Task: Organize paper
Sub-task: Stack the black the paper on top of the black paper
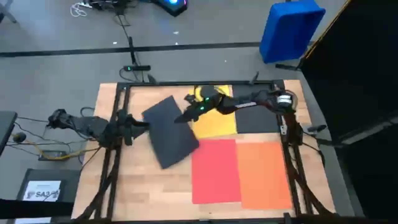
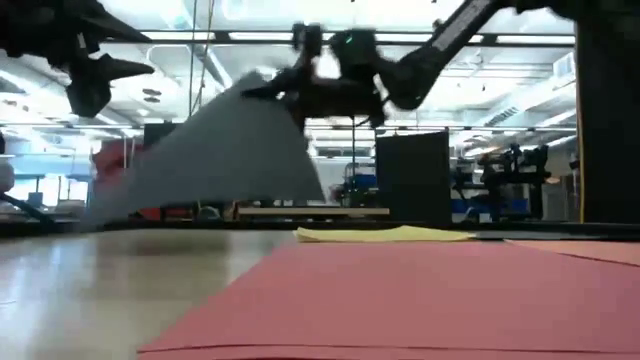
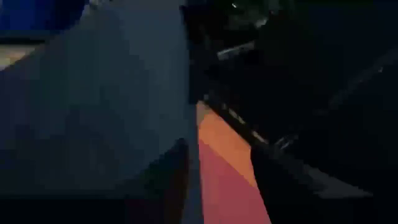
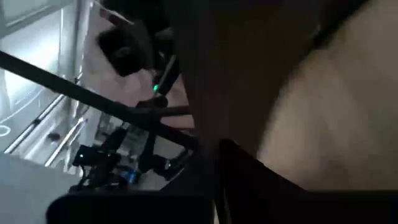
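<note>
A dark grey paper sheet [image 1: 168,132] is raised at a slant over the table's left middle, with my right gripper [image 1: 185,116] shut on it. My left gripper [image 1: 142,124] hovers open beside the sheet's left edge, and I see nothing between its fingers [image 3: 177,171]. A yellow sheet [image 1: 214,124] and a black sheet [image 1: 256,119] lie flat toward the far edge. A red sheet [image 1: 214,171] and an orange sheet [image 1: 264,174] lie flat toward the near right. My right gripper pinches the grey sheet's right edge [image 1: 181,118], toward its far corner, between its shut fingers. It comes in level from the table's right. The sheet hangs slanting below the gripper [image 2: 285,90], its lower left end [image 2: 100,212] down at the table.
A blue plastic bin [image 1: 291,28] stands on the floor beyond the far right corner. A dark box with a white label [image 1: 43,190] sits left of the table. Black frame rails [image 1: 115,162] run along the table's sides.
</note>
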